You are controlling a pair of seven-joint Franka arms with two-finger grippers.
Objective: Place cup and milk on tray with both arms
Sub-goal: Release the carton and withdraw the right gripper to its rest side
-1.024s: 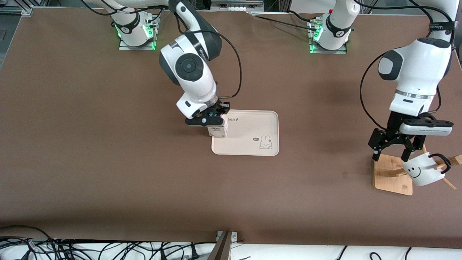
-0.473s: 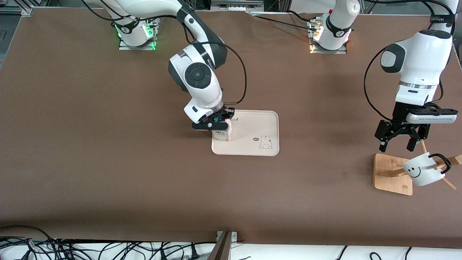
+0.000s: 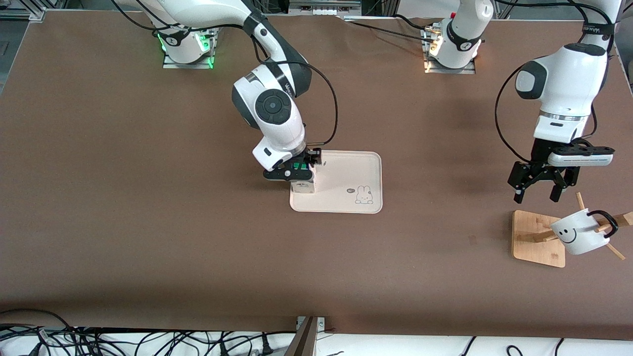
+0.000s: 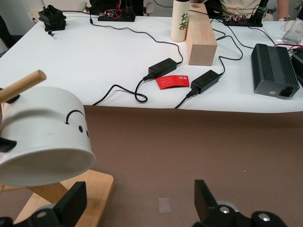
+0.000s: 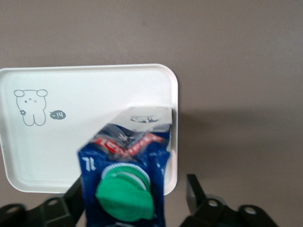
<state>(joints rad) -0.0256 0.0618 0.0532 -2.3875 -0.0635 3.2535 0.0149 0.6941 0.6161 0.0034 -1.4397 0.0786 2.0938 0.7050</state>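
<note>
From across the table, the cream rectangular tray with the rabbit drawing (image 3: 341,183) lies mid-table. The right gripper (image 3: 295,174) is over the tray's edge at about nine o'clock, where the dark blue and white milk carton with the green cap (image 3: 302,187) stands, probably set near the edge to leave room. At the left arm's end, the white smiley mug with the black handle (image 3: 579,232) hangs tilted on a peg of the wooden rack with its square base (image 3: 536,240); the left gripper (image 3: 536,193), fingers spread, hovers at about eleven o'clock of the mug.

The left wrist view shows the mug (image 4: 45,137) beside the spread fingers (image 4: 71,203), ungrasped.

The right wrist view shows the carton (image 5: 125,165) on the tray (image 5: 57,94), one finger (image 5: 194,191) clear of it, so the grip looks released
</note>
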